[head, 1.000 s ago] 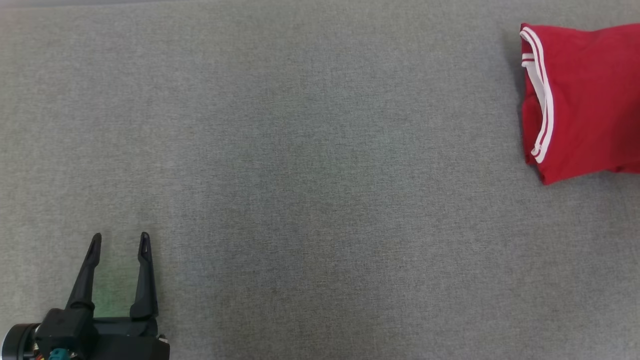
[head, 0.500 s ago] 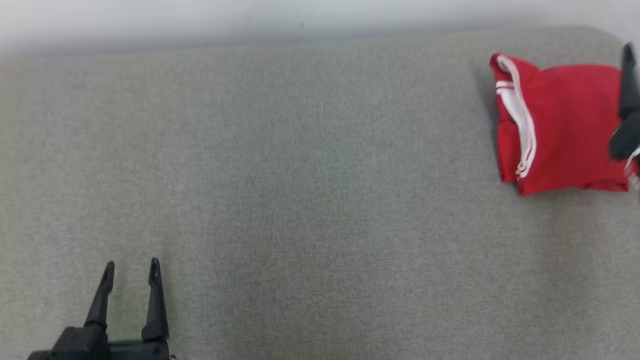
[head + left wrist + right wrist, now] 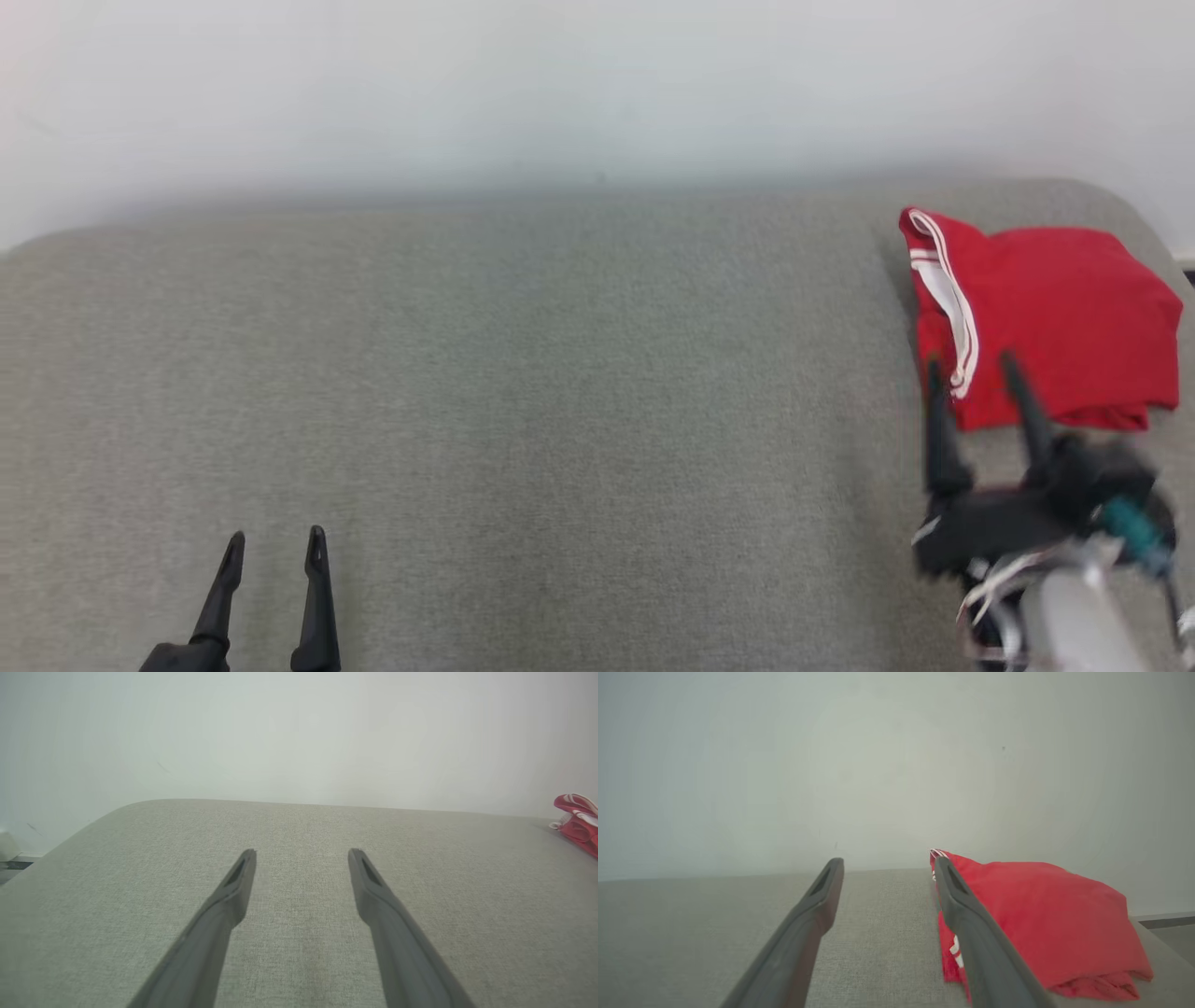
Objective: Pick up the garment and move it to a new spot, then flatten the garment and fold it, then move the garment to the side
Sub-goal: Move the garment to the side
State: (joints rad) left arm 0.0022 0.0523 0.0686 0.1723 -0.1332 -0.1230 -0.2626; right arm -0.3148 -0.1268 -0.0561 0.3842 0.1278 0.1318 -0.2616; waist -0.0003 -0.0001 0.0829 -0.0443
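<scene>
The garment (image 3: 1055, 317), a red piece of clothing folded into a compact, roughly square bundle, lies at the far right corner of the grey fabric-covered surface (image 3: 560, 392), close to its rounded edge and in front of a plain pale wall (image 3: 560, 84). The one marking that can be made out on it is a white trim (image 3: 954, 308), two white bands with a thin red line between them, running down the bundle's left edge in the head view. The right end effector (image 3: 971, 364) sits just on the near side of the garment, its two dark fingers spread apart and pointing toward the wall, released and grasping nothing. It is blurred in the head view, where its fingertips overlap the bundle's near left corner; whether they touch the cloth cannot be told. A teal fitting (image 3: 1131, 534) and loose pale cables (image 3: 994, 583) show at its wrist. In the right wrist view, bare grey weave shows between the fingers. The right-hand finger crosses in front of the garment's left edge, and most of the red bundle lies to the right of it, with rumpled layers showing along its near lower edge. The left end effector (image 3: 275, 539) is at the lower left of the head view, well apart from the garment, with its fingers likewise parted and holding nothing over the bare surface. In the left wrist view the garment is a small red and white shape at the right edge.
</scene>
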